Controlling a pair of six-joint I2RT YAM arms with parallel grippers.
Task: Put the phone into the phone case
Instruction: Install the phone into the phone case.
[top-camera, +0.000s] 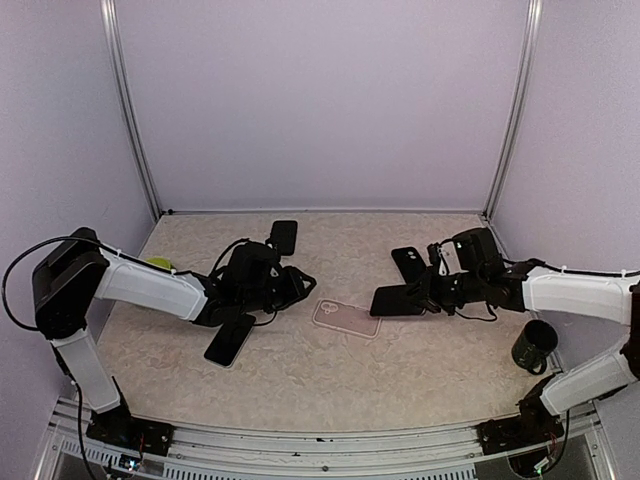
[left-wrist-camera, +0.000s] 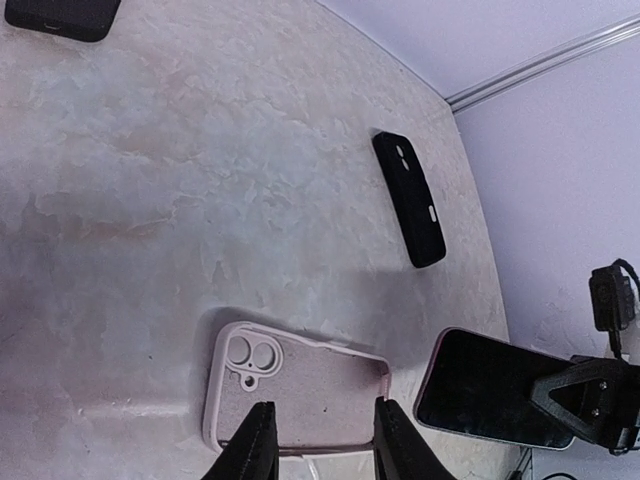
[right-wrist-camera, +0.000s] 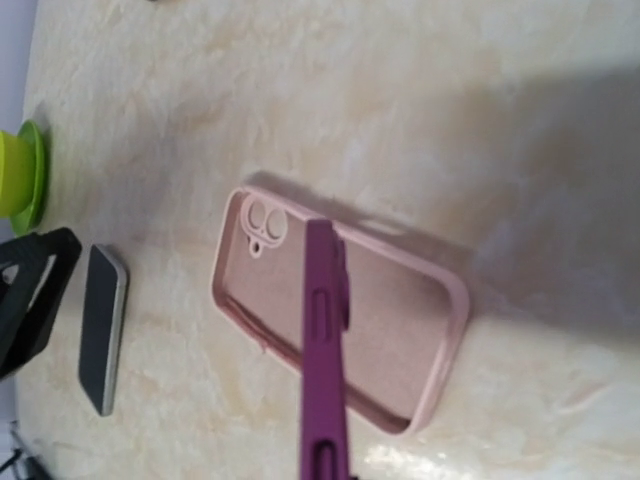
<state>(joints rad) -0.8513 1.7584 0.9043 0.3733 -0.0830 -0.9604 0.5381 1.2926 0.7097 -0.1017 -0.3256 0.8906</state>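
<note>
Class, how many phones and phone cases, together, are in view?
5. The pink case at centre; a black case behind it to the right; a black slab at the back; a loose phone at near left; the held phone in the right hand. None seems hidden.

Soft, even light — dark shadow beside the phone case (right-wrist-camera: 400, 330), phone (right-wrist-camera: 325, 400) blurred.

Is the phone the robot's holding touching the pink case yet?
Apart. The left wrist view shows a strip of bare table between the end of the pink phone case and the held phone.
</note>
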